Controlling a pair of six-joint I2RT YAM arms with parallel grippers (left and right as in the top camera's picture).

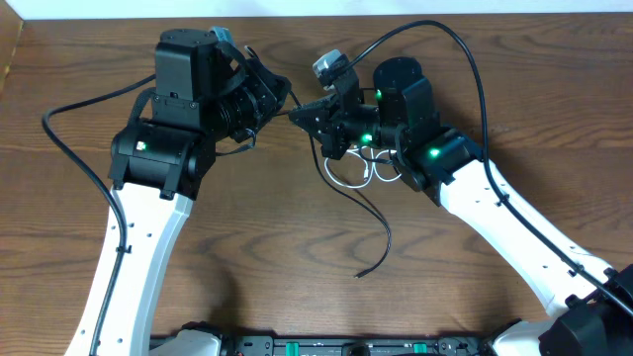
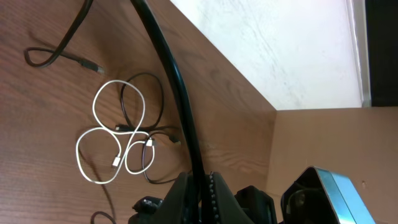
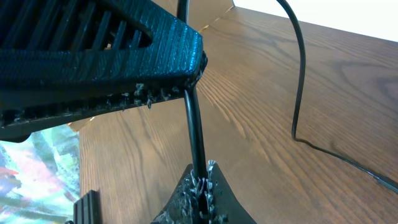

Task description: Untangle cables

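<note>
My left gripper (image 1: pixel 285 102) and right gripper (image 1: pixel 302 114) meet tip to tip above the table's far middle. Both are shut on one black cable. In the left wrist view that cable (image 2: pixel 177 87) rises from my left jaws (image 2: pixel 200 183). In the right wrist view it (image 3: pixel 194 124) runs from my right jaws (image 3: pixel 200 183) up to the left gripper's finger (image 3: pixel 93 62). The white cable (image 1: pixel 346 176) lies in loops under the right gripper, crossed by thin black cable (image 2: pixel 134 93). The loops also show in the left wrist view (image 2: pixel 106 134). A black cable end (image 1: pixel 376 247) trails toward the front.
The right arm's thick black wire (image 1: pixel 465 49) arcs over the back right. The left arm's wire (image 1: pixel 59 124) loops at the left. Another black wire (image 3: pixel 297 93) lies on the wood. A pale wall (image 2: pixel 280 43) borders the table's far edge.
</note>
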